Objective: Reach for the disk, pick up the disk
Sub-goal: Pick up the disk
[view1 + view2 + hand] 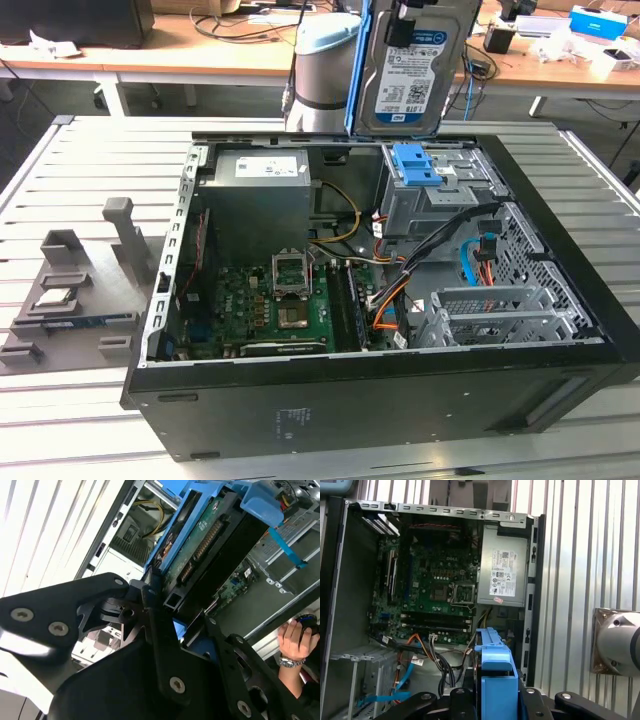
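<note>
The disk (415, 75), a silver drive with a blue-and-white label in a blue caddy, hangs upright above the back of the open computer case (590, 330). My gripper (405, 18) is shut on its upper end, in front of the arm's pale column. In the second wrist view the disk (200, 535) runs edge-on, showing its green board and blue frame between the black fingers (150, 600). The first wrist view has the blue caddy (495, 675) clamped between the fingers (457, 695), high over the motherboard.
Inside the case lie the motherboard (270, 300), the grey power supply (255, 195), cables, and a bare blue bracket (415, 165) on the drive bay below the disk. A grey fixture (70, 290) holding a small chip stands at the exterior view's left. A person's hand (295, 640) rests beyond the case.
</note>
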`<state>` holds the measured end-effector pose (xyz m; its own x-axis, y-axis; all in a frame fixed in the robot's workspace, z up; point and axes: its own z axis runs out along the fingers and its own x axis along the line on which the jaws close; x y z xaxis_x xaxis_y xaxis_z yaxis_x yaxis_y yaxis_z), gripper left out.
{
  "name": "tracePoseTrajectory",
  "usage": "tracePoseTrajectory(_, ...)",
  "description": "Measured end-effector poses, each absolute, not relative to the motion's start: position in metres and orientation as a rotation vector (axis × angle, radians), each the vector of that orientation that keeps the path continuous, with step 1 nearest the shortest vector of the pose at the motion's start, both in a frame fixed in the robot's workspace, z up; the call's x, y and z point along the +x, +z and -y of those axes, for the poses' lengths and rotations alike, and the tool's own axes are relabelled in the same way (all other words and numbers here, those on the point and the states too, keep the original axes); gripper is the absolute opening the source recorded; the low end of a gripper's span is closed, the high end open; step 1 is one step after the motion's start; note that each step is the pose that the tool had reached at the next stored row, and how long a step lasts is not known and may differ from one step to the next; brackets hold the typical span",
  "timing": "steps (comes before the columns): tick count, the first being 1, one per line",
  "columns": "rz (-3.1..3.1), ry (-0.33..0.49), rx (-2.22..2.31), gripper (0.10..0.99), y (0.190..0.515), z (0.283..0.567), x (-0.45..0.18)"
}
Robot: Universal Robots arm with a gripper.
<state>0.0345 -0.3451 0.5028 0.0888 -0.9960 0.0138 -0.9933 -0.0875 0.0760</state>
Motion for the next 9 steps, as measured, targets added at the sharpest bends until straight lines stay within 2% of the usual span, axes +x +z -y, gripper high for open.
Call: tracePoseTrajectory(9,2.076,-0.063,2.268,0.369,0.5026,0.3509,0.0457)
